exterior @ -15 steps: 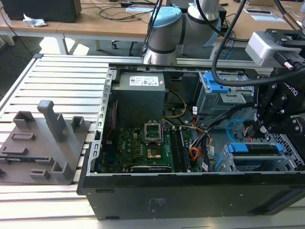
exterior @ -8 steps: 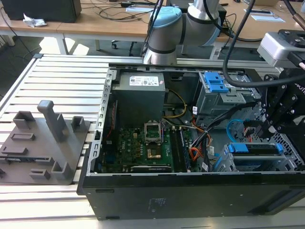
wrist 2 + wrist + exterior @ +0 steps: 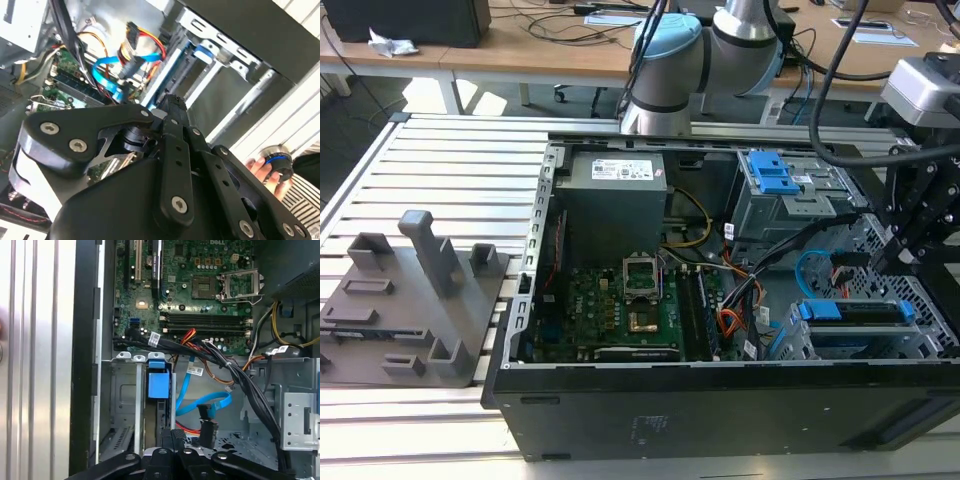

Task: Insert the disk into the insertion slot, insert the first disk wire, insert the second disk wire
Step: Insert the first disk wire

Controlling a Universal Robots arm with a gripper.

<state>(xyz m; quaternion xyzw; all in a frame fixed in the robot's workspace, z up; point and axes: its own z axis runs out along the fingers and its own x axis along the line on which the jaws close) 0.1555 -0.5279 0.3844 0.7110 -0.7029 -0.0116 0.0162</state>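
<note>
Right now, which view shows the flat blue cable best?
The first wrist view: the blue cable lies unobstructed on the case floor, with its black connector visible. The second wrist view shows a loop of it; the exterior view shows a short curve.

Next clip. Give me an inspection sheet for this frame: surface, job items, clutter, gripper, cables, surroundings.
Surface: slatted metal table carrying the open computer case.
Job's things: disk sits in the insertion slot, its blue carrier end showing.
Clutter: grey moulded fixture beside the case, on the exterior view's left.
Gripper: gripper close to the slot, shut, nothing seen between its fingertips.
Cables: blue data cable lies beside the slot; black bundle crosses above it.
Surroundings: wooden desks behind; a person's hand on a blue-ringed knob.
</note>
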